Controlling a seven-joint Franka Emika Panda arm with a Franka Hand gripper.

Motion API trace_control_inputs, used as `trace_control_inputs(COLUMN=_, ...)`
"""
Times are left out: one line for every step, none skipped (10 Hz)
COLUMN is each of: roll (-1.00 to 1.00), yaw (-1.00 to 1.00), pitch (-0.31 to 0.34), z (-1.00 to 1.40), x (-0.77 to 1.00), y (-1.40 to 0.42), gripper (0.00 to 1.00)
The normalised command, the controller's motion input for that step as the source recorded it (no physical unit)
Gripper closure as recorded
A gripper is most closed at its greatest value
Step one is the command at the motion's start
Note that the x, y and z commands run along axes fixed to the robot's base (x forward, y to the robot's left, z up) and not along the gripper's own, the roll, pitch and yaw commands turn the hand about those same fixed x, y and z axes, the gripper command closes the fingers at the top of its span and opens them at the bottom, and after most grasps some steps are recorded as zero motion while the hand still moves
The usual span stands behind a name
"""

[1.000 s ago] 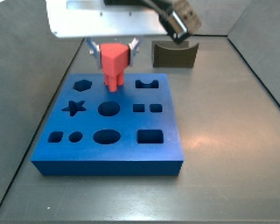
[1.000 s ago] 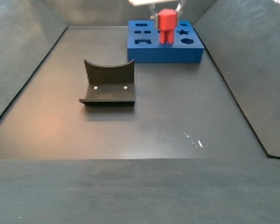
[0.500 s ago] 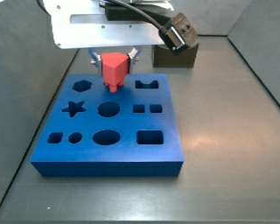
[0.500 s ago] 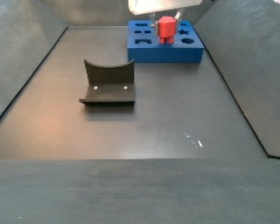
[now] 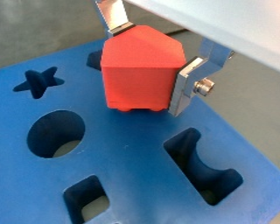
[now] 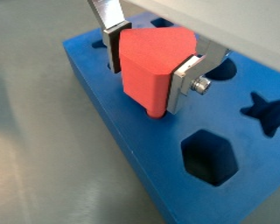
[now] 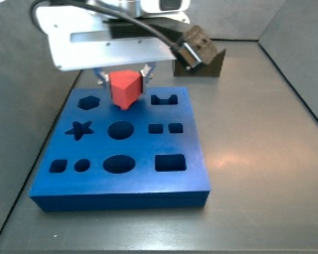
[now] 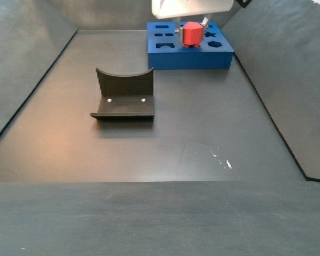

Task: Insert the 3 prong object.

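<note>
Lower than half a second ago, the gripper (image 7: 124, 71) has carried the 3 prong object (image 7: 124, 88) down until its underside sits just above the top of the blue board (image 7: 122, 189), near the far edge among the cut-out holes. Both wrist views show the silver fingers (image 5: 192, 85) clamped on opposite sides of the salmon-red block (image 6: 154, 63), which stands upright. Well apart from the board, the dark grey curved block (image 8: 123, 95) rests on the floor.

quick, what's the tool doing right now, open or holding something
Tool: closed on the 3 prong object, gripped between its two silver fingers, just above the blue board.
</note>
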Motion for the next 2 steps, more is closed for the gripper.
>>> trace_control_inputs(roll=0.03, yaw=0.00, pitch=-0.193, z=-0.10, x=0.00, y=-0.10, gripper=1.00)
trace_control_inputs(roll=0.00, yaw=0.00, pitch=0.000, z=0.00, x=0.00, y=0.00, gripper=1.00)
